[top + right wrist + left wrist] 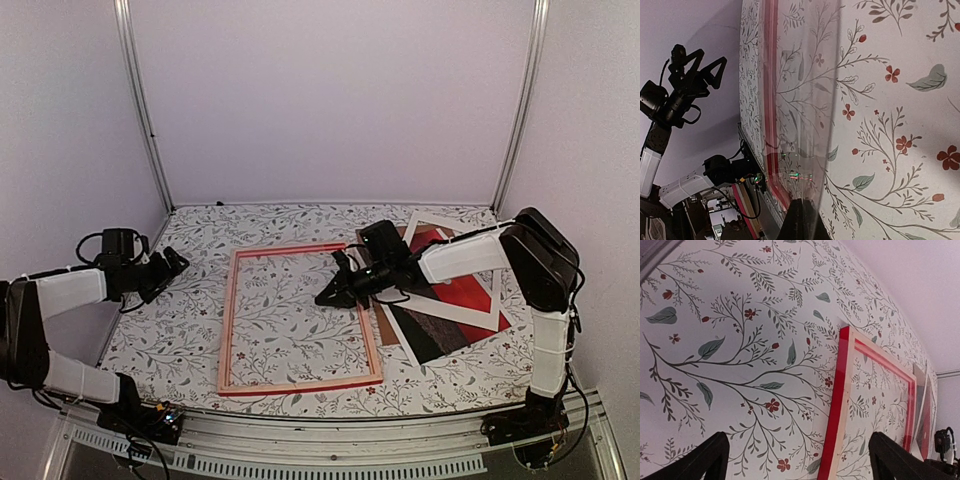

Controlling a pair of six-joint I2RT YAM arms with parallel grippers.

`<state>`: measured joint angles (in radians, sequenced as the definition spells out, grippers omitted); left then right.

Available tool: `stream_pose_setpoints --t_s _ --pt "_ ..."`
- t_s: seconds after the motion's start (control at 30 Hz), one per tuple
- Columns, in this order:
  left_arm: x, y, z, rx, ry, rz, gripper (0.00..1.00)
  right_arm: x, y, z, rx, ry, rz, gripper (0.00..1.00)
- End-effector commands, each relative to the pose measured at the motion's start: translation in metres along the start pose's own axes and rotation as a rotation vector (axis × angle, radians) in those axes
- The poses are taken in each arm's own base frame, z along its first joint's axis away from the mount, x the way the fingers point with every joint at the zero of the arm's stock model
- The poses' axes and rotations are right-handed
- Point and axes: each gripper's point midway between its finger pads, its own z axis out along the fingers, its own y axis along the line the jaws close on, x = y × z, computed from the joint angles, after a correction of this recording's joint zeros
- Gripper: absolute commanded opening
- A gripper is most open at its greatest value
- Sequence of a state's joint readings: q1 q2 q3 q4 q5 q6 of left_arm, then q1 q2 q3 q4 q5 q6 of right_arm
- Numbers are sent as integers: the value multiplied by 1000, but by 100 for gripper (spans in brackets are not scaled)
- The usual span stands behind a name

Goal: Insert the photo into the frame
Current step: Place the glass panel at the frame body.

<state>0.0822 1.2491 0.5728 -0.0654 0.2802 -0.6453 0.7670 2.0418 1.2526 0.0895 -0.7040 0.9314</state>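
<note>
Frame (228,330) lies back up, without photo (470,290), which rests beside it; right gripper (325,298) closed; left gripper (178,260) spread open.

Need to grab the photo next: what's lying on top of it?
The white mat lies askew across the photo; the right arm hides its far corner. A brown board pokes out underneath; more is hidden.

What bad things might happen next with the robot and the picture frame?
The right fingers look pinched on the very edge of a see-through sheet, so it might slip and fall on the frame. The left fingers are open and far off, so nothing steadies the frame. The photo lies under a white border, which might snag it.
</note>
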Motion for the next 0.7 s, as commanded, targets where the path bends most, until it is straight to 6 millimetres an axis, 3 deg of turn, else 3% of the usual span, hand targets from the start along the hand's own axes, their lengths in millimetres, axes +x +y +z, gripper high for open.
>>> stream_pose_setpoints --t_s 0.0,0.67 --pt "11 -5 7 5 35 41 100 -16 -2 -9 46 -91 -28 0" --pt "22 -23 14 4 70 113 100 -10 -27 -27 214 -124 -50 0"
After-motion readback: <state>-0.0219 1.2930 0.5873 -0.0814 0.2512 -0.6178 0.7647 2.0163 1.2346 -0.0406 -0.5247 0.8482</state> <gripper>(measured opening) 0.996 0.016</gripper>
